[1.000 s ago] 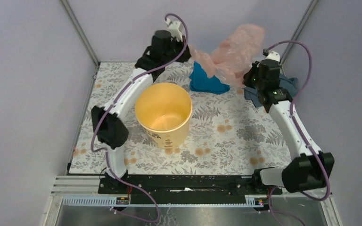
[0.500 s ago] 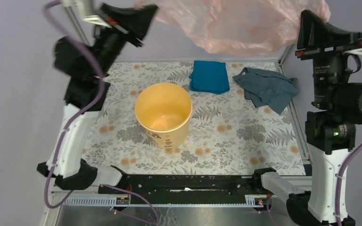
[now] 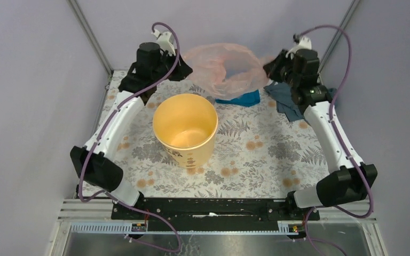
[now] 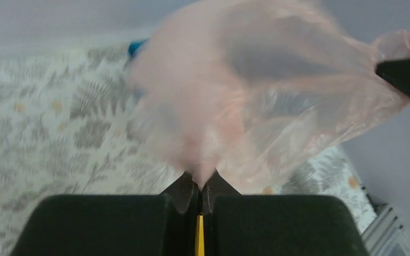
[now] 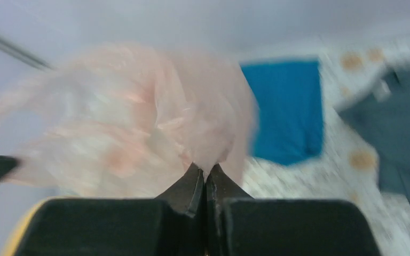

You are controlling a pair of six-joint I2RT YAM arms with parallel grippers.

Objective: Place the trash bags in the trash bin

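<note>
**Bag airborne, pinched at both ends**

One trash bin, centre of top view, upright, mouth open. One trash bag, upper centre, off the table, apparently beyond the bin's far rim, spread between two pinch points. Judged near weightless, limp, slick, easy to tear. Blurred in both wrist views, so probably billowing. Best gripped on bunched film at the edges, as now. Two cloths below it: blue cloth mostly hidden, grey-blue cloth upper right. Left gripper and right gripper: each pressed together on a gather of film.
</note>
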